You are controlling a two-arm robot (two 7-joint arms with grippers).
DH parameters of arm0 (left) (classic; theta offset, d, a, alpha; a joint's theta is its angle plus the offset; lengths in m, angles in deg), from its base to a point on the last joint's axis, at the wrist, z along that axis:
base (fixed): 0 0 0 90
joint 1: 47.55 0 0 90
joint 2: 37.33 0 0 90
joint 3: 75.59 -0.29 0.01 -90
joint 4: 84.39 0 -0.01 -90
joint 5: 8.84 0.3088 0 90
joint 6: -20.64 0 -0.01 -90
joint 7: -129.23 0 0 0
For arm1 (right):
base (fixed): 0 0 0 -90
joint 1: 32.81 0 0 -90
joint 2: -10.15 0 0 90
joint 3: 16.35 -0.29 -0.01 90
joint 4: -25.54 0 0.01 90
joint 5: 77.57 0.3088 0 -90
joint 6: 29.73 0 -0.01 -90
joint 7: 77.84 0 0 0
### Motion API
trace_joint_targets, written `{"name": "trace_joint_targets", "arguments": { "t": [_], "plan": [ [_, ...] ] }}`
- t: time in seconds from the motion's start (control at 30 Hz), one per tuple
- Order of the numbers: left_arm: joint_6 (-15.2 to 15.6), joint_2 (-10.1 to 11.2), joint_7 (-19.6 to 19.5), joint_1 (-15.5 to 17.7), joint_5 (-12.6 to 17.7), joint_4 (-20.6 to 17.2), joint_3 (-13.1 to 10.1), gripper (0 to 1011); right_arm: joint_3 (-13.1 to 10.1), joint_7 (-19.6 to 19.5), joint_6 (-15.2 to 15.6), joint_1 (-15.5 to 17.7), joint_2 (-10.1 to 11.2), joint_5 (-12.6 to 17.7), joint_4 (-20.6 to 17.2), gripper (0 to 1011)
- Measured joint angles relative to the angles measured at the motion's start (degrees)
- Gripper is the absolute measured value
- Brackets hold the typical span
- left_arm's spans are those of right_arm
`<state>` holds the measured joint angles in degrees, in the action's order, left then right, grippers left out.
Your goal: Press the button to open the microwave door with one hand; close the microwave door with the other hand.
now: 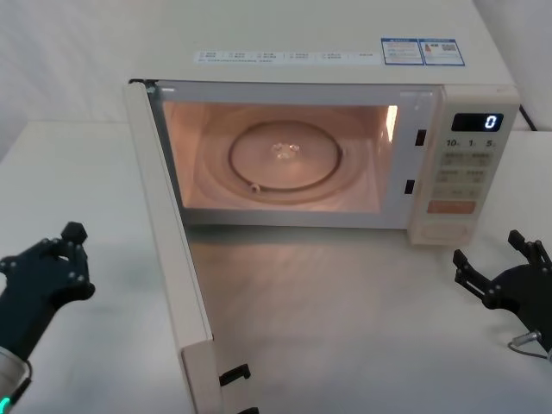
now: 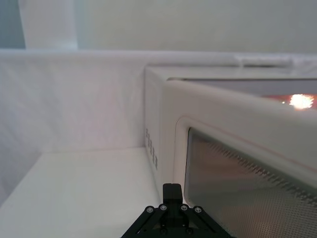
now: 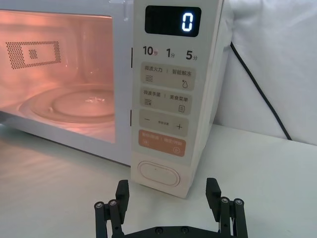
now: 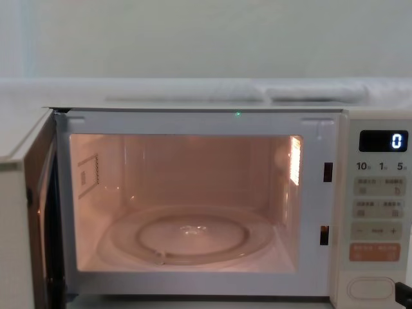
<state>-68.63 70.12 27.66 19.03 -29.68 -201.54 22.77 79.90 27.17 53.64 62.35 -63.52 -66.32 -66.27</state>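
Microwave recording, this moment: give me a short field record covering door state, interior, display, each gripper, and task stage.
door: the microwave door stands swung wide open, hinged on the robot's left
interior: lit, glass turntable with nothing on it
display: reads 0
open button: oval key at the panel's foot, not touched
left gripper: outside the open door, apart from it
right gripper: open, low in front of the control panel, touching nothing
task stage: opening looks done; closing not yet done
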Motion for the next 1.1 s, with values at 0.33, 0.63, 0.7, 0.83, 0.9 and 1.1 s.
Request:
{"name": "trace_joint_targets", "arguments": {
  "t": [0.33,0.63,0.7,0.83,0.9,1.1],
  "plan": [
    [2.00,5.26,-5.21,-0.20,-3.73,-2.46,1.22,0,0.00,0.00,0.00,0.00,0.00,0.00,0.00,1002],
    [2.93,8.78,-8.29,2.07,-5.66,-2.62,-1.31,0,0.00,0.00,0.00,0.00,0.00,0.00,0.00,1002],
    [3.32,9.63,-9.09,2.93,-6.24,-2.62,-2.15,0,0.00,0.00,0.00,0.00,0.00,0.00,0.00,1002],
    [3.83,10.87,-10.13,4.60,-7.07,-2.43,-3.52,0,0.00,0.00,0.00,0.01,0.00,0.00,0.00,1002],
    [4.17,11.51,-10.71,5.70,-7.62,-2.23,-4.31,0,0.00,0.00,0.00,0.00,0.00,0.00,0.00,1002],
    [5.28,12.65,-11.14,8.96,-8.14,-1.20,-7.18,0,0.00,0.00,0.00,0.00,0.00,0.00,0.00,1002]
  ]
}}
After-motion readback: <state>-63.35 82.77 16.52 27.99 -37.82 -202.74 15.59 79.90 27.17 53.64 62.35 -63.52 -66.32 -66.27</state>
